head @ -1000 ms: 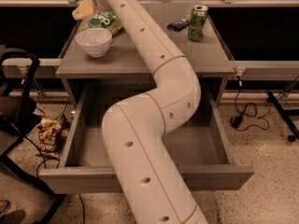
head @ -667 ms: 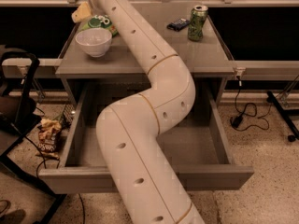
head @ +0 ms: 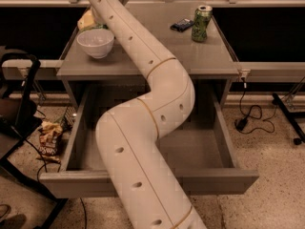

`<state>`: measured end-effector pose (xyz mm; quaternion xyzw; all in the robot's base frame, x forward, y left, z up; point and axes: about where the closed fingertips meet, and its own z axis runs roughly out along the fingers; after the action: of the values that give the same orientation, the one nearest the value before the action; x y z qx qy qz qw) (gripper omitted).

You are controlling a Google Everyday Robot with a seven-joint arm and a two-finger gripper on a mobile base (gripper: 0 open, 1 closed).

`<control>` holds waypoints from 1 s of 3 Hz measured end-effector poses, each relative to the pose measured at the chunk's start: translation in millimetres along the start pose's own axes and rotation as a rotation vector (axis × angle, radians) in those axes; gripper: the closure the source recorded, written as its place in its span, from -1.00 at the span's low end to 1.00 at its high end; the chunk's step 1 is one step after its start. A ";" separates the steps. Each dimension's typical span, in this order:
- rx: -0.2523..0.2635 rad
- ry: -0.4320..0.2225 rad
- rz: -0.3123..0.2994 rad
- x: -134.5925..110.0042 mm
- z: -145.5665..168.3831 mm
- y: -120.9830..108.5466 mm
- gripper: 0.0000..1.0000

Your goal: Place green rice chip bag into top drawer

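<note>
Top drawer (head: 224, 178) open, no bag inside. Green rice chip bag (head: 97, 26) sits upper left on counter (head: 190, 56) behind white bowl (head: 95, 42), mostly hidden. Hand (head: 88, 18) at bag; grip state cannot tell. Lift and transfer remain.

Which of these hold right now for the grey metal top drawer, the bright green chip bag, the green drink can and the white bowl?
1. The wide grey metal top drawer is pulled open. True.
2. The bright green glossy rice chip bag lies inside it. False: only a sliver shows on the grey cabinet top, behind the bowl and beside the gripper.
3. The green drink can lies on its side. False: it stands upright at the back right.
4. The white round bowl sits on the cabinet top's left side. True.
</note>
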<state>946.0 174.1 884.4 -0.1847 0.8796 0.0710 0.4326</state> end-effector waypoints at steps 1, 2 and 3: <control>0.030 0.024 0.030 12.9 11.6 -8.0 -1.00; 0.024 0.022 0.042 18.9 21.2 -10.5 -0.61; 0.023 0.022 0.043 19.5 22.0 -10.7 -0.15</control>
<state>955.5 165.4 855.8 -0.1614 0.8889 0.0680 0.4234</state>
